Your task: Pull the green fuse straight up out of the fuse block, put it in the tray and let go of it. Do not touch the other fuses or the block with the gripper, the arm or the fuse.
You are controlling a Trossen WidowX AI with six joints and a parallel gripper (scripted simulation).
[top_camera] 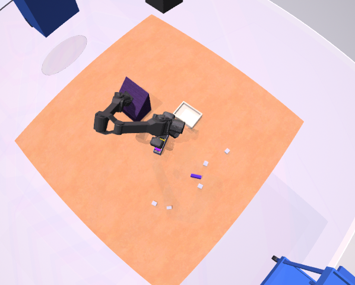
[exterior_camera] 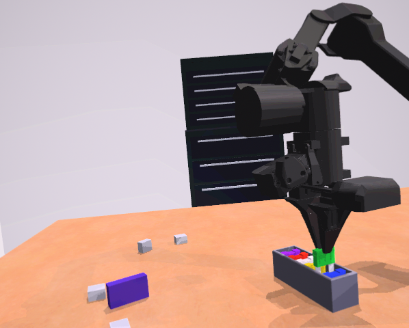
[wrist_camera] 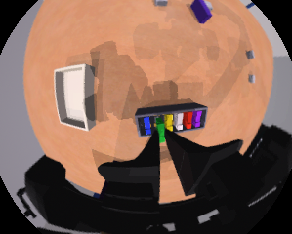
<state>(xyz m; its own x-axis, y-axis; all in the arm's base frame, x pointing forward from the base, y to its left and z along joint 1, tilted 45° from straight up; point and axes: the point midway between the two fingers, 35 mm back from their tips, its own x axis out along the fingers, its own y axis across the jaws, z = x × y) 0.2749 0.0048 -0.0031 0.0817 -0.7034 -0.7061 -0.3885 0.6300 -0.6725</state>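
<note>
My gripper (exterior_camera: 324, 249) (wrist_camera: 160, 132) points straight down over the grey fuse block (exterior_camera: 305, 282) (wrist_camera: 172, 111) (top_camera: 158, 152) and is shut on the green fuse (exterior_camera: 323, 257) (wrist_camera: 161, 129). The green fuse stands higher than the other fuses, its lower end still at the block's rim. Purple, red, white, yellow and blue fuses (exterior_camera: 296, 254) sit in the block beside it. The white tray (top_camera: 187, 114) (wrist_camera: 75, 97) lies on the table beyond the block, to the left in the wrist view.
A dark purple wedge (top_camera: 136, 98) stands by the arm's base. A loose purple block (top_camera: 196, 176) (exterior_camera: 126, 290) and several small grey cubes (exterior_camera: 144, 245) lie scattered on the orange table. A black slatted cabinet (exterior_camera: 226, 130) stands behind the table.
</note>
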